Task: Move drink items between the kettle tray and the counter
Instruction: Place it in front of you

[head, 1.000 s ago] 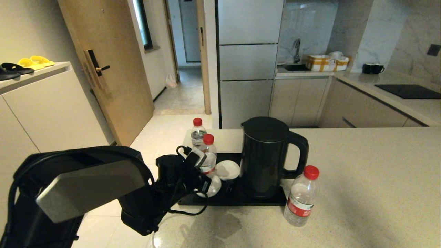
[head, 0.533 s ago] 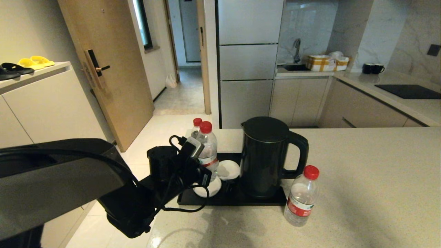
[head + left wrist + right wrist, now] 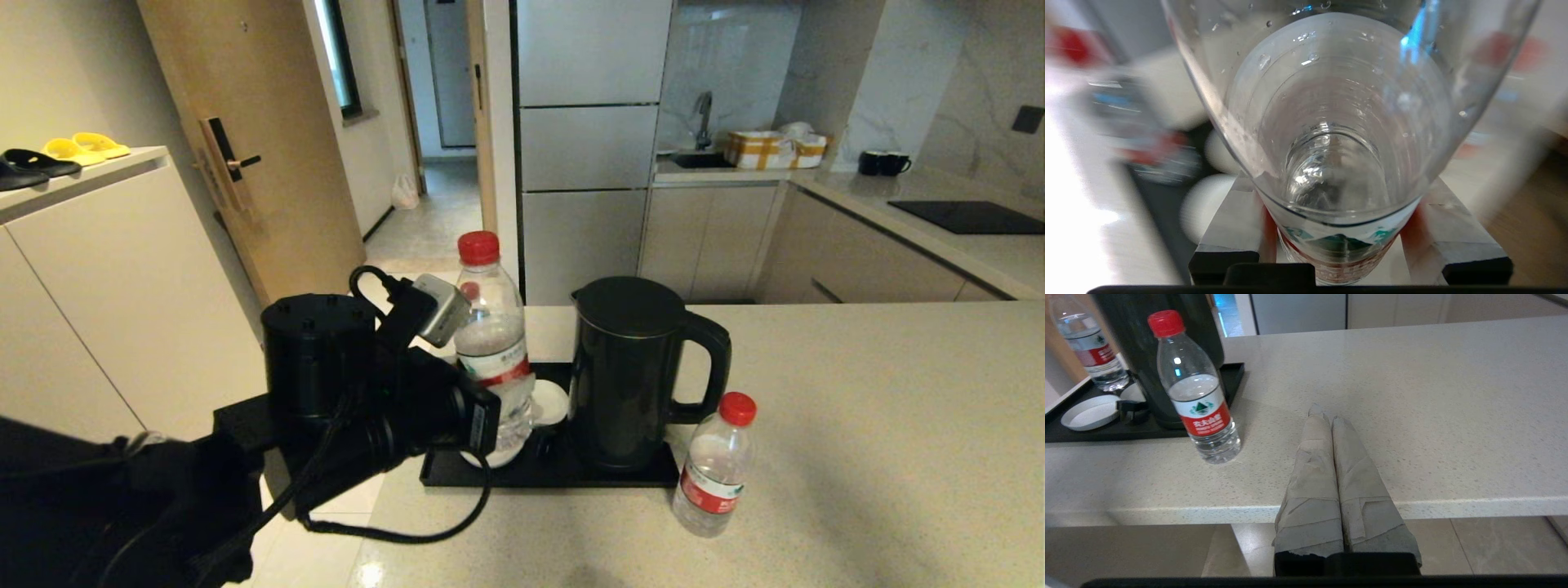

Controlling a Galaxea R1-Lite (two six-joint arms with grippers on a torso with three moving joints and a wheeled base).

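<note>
My left gripper is shut on a clear red-capped water bottle, gripping it at the label and holding it upright in the air over the left end of the black kettle tray. In the left wrist view the bottle sits between the grey fingers of the left gripper. A second bottle stands on the beige counter just right of the tray. On the tray's back left corner, a third bottle stands. My right gripper hovers shut and empty at the counter's front edge.
The black kettle stands on the tray's right half, with white saucers to its left. The counter's left edge drops to the floor beside the tray. A black hob lies far back right, and a cream cabinet with slippers stands left.
My left arm has lifted the bottle up off the tray, and it now hides the bottle behind it. The right gripper and the bottle on the counter have not moved.
</note>
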